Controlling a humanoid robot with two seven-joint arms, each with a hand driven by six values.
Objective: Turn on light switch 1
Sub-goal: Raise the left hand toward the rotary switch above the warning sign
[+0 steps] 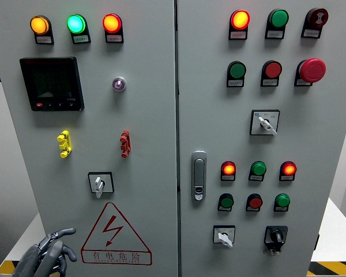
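Note:
A grey control cabinet fills the head view. Its left door (144,115) carries a white rotary selector switch (99,184) just above the red warning triangle (115,236). The right door has three more selectors: a white one at mid height (265,123), a white one low down (224,237) and a black one beside it (275,236). My left hand (51,251) hangs at the lower left in front of the left door. Its dark fingers are loosely spread, hold nothing, and sit well below and left of the nearest selector.
Orange (40,25), green (76,23) and red (112,23) lamps glow along the top left. A dark display (52,83), a key lock (119,84), a door handle (199,176), several push buttons and a red emergency stop (312,70) also stand out from the panel.

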